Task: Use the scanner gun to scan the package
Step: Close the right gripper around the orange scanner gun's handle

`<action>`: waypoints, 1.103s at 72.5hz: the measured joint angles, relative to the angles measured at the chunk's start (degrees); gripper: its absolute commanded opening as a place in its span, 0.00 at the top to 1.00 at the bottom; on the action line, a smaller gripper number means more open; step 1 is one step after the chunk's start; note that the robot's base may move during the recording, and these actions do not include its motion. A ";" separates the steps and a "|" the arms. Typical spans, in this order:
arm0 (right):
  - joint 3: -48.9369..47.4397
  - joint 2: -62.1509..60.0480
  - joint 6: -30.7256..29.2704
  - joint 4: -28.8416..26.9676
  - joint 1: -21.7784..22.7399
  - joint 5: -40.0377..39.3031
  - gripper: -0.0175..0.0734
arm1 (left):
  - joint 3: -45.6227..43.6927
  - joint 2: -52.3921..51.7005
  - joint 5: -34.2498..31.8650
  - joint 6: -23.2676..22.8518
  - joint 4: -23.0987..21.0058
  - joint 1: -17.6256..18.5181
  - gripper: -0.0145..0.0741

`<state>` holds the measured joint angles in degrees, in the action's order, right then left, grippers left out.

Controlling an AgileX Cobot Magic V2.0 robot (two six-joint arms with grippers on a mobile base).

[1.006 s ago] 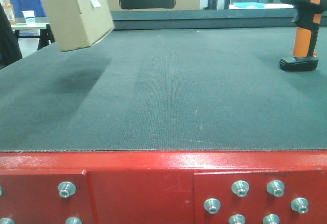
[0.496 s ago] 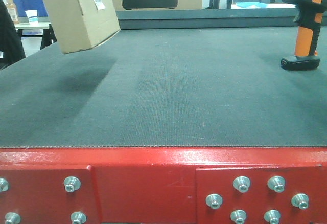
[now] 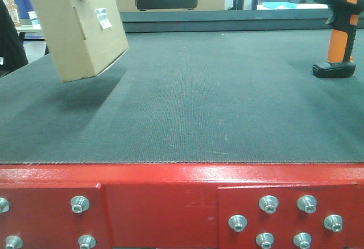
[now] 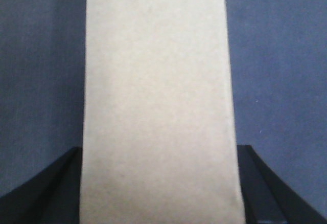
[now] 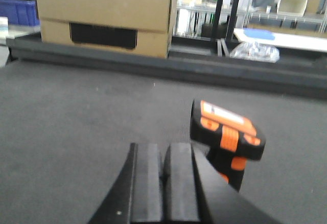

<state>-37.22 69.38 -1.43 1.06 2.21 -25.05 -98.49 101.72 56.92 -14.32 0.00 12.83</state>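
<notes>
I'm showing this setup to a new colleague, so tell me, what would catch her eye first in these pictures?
Most likely the package, a brown box with a small white label, tilted at the far left of the dark mat and clamped between black jaws. Next comes the scanner gun with its bright orange handle, standing upright at the far right. Last is the red bolted frame along the near edge.

Dark grey mat (image 3: 227, 101) on red bolted frame (image 3: 170, 203); wide cardboard box (image 5: 102, 14) behind
</notes>
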 measured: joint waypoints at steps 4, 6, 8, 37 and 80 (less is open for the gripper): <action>0.00 1.59 0.00 -0.25 0.00 0.00 0.98 | 1.18 -0.54 -0.12 0.00 0.00 -0.21 0.96; 0.00 2.24 0.00 -0.61 0.00 0.00 0.98 | 1.53 -0.54 -0.12 0.00 0.00 -0.21 0.96; 0.00 3.13 0.00 -1.06 0.00 0.00 0.98 | 1.94 -0.64 -0.12 0.00 0.00 -0.35 0.96; 0.00 24.05 7.02 -15.56 0.00 -18.67 0.98 | 3.16 -0.64 -2.49 0.09 -0.69 -0.35 0.96; -10.75 37.81 9.00 -10.61 5.69 -24.99 0.57 | 3.16 -0.64 -2.49 0.09 -0.80 -0.35 0.96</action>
<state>-47.97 107.18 7.57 -9.55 7.89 -50.04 -95.33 101.08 54.43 -14.23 -0.80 12.49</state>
